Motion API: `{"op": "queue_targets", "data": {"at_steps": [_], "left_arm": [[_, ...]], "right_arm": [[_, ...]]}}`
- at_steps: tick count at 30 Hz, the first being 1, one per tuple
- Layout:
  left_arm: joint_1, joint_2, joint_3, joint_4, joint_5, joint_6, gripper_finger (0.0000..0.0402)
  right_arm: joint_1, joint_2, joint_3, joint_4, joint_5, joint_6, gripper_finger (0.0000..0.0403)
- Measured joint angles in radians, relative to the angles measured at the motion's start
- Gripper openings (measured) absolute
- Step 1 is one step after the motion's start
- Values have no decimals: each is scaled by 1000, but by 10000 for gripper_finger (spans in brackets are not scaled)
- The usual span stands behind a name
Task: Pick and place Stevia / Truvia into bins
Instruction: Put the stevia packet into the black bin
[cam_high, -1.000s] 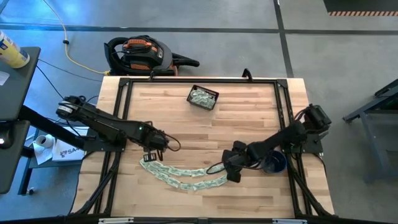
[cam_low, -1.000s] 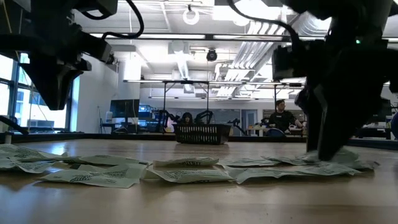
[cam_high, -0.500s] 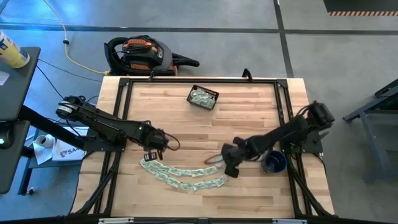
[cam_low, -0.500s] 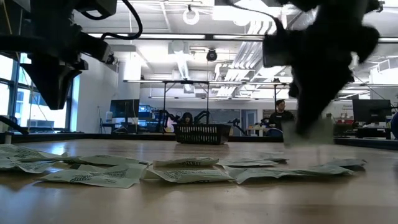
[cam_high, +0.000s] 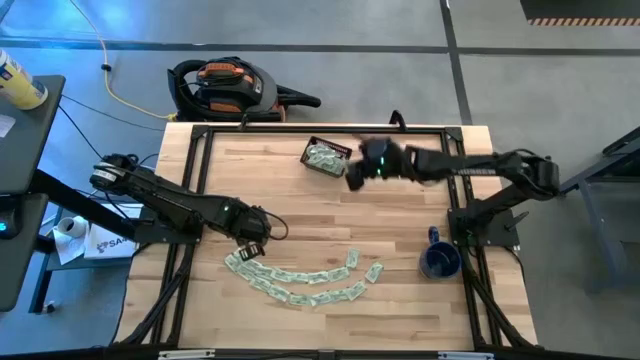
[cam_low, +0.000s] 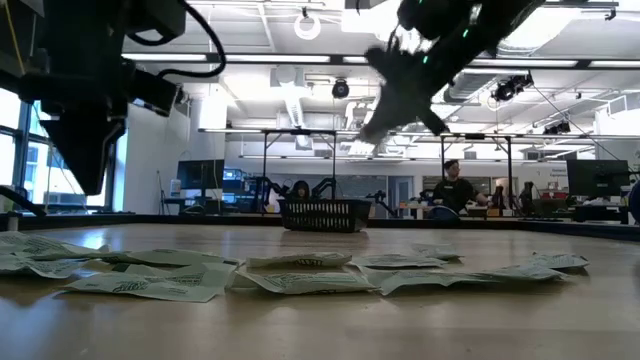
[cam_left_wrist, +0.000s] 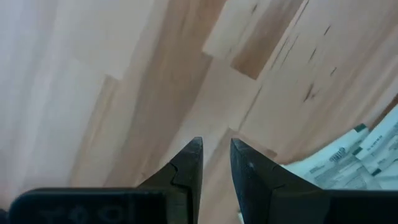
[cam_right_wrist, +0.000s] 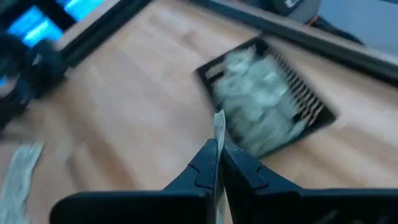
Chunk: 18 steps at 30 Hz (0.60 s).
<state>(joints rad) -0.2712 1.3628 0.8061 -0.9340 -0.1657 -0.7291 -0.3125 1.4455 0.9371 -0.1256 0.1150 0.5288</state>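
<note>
Pale green and white Stevia sachets (cam_high: 300, 280) lie flat in a curved row on the wooden table near its front edge; they also show close up in the low view (cam_low: 300, 275). The dark slatted bin (cam_high: 327, 156) stands at the far edge, with sachets inside (cam_right_wrist: 261, 102). My right gripper (cam_high: 352, 178) hangs above the table just right of the bin, shut on one sachet. My left gripper (cam_left_wrist: 215, 152) hovers open over bare wood at the row's left end (cam_high: 252, 247), nothing between its fingers. My right gripper pinches one sachet between its two fingers. The sachet shows edge-on, and its free edge (cam_right_wrist: 218, 121) sticks out past the fingertips. It is lifted clear of the table, and in the low view it hangs below the fingers (cam_low: 362, 148).
A dark blue mug (cam_high: 440, 262) stands near the table's right edge. Black frame rails (cam_high: 455, 190) run along the table's sides. Bare wood lies between the sachet row and the bin. People sit in the room beyond the table (cam_low: 452, 190).
My right gripper has risen from the right end of the sachet row with one sachet. It has swung toward the far edge and to the left, and now hangs beside the bin. The sachet is lifted clear of the table.
</note>
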Motion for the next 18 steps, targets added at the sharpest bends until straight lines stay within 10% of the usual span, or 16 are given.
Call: {"op": "queue_targets", "data": {"at_steps": [18], "left_arm": [[-70, 0, -9, 102, 44, -286, 115]], "right_arm": [[-161, 506, 377, -32, -265, -274, 5]]}}
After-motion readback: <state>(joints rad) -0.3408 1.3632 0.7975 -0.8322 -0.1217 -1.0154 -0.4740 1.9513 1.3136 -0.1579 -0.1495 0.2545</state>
